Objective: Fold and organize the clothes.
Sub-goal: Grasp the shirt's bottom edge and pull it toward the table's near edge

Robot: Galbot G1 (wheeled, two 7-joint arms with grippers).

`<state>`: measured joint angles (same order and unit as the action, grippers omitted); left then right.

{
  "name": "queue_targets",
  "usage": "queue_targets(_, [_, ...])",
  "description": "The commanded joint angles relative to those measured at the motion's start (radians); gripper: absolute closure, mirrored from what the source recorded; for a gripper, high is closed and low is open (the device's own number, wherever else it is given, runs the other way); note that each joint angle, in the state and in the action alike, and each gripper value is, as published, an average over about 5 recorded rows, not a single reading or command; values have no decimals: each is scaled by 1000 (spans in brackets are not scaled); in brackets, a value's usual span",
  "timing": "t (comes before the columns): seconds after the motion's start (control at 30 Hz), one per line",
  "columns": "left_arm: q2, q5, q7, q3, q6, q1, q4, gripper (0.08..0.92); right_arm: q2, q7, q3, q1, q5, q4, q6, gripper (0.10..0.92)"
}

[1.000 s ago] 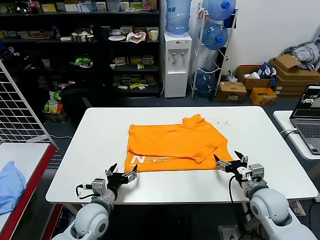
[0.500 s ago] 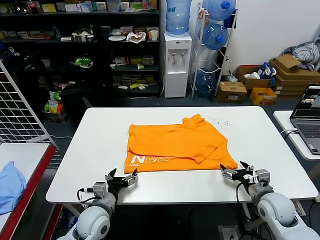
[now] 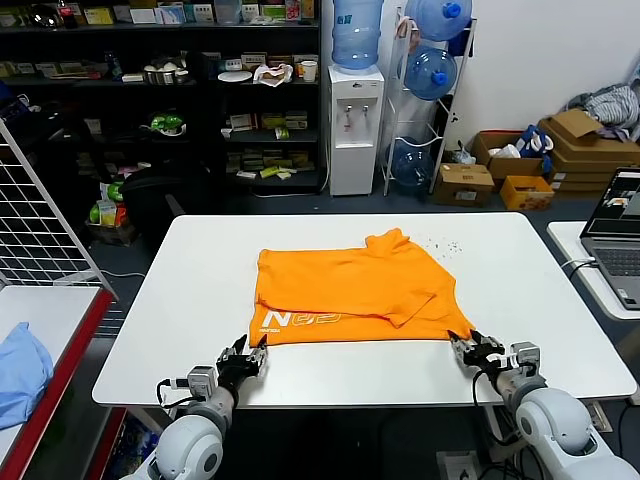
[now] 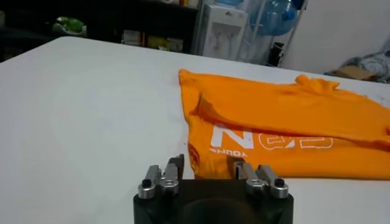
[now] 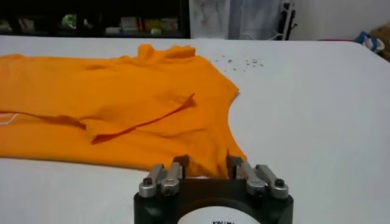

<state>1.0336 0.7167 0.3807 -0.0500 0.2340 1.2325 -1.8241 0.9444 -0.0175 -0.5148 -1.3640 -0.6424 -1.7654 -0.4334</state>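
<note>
The orange T-shirt (image 3: 350,285) lies partly folded in the middle of the white table (image 3: 200,260), collar at the far side and white lettering (image 3: 300,320) at its near left corner. My left gripper (image 3: 243,357) is low on the table at that near left corner. In the left wrist view the open left gripper (image 4: 207,170) has the lettered corner of the shirt (image 4: 292,115) between its fingers. My right gripper (image 3: 470,347) is at the shirt's near right corner. In the right wrist view the open right gripper (image 5: 208,163) straddles the shirt's (image 5: 109,91) pointed corner.
A light blue garment (image 3: 20,365) lies on a side table at the left, beside a wire rack (image 3: 40,210). A laptop (image 3: 620,230) stands on a table at the right. Small dark specks (image 3: 440,245) dot the table beyond the shirt.
Both grippers dropped toward the table's near edge, then closed in on the shirt's near corners. Their jaws are less widely spread. The shirt has not moved.
</note>
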Motion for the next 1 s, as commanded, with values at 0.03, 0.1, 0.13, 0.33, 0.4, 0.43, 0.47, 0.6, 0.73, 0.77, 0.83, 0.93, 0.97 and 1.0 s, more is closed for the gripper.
queue_targets(0.03, [0, 0, 4, 3, -6, 4, -11, 619, -1, -7, -5, -4, -13, -9, 1, 718])
queue_targets(0.1, [-1, -1, 9, 3, -12, 5, -20, 680, -2, -12, -7, -8, -18, -18, 7, 770])
queue_targets(0.13, [-3, -3, 12, 3, -15, 7, -27, 706, -3, -16, -9, -12, -21, -25, 10, 805])
queue_targets(0.33, [-50, 2, 31, -10, -20, 35, -114, 874, -25, -42, -40, -72, -69, -111, 0, 901])
queue_targets(0.4, [-81, 14, 38, -19, -18, 58, -156, 903, -36, -52, -65, -113, -86, -153, -7, 901])
queue_targets(0.43, [-96, 22, 42, -23, -18, 71, -177, 909, -42, -57, -78, -136, -93, -175, -12, 901])
queue_targets(0.47, [-111, 31, 47, -29, -17, 86, -198, 909, -47, -61, -92, -163, -98, -196, -18, 901])
queue_targets(0.6, [-163, 63, 69, -44, -12, 154, -284, 909, -56, -80, -143, -276, -105, -268, -48, 901])
queue_targets(0.73, [-195, 71, 85, -48, -7, 250, -360, 909, -50, -107, -177, -363, -103, -310, -69, 901])
queue_targets(0.77, [-200, 71, 87, -49, -6, 275, -375, 909, -47, -116, -185, -381, -103, -318, -73, 901])
queue_targets(0.83, [-208, 70, 92, -49, -6, 320, -398, 909, -41, -135, -197, -414, -104, -332, -83, 901])
queue_targets(0.93, [-210, 65, 99, -48, -6, 373, -419, 909, -30, -159, -208, -456, -103, -349, -99, 901])
queue_targets(0.97, [-209, 63, 100, -48, -6, 387, -422, 909, -26, -164, -209, -468, -101, -354, -103, 901])
queue_targets(1.0, [-208, 59, 100, -49, -6, 397, -424, 909, -22, -169, -209, -477, -98, -358, -106, 901])
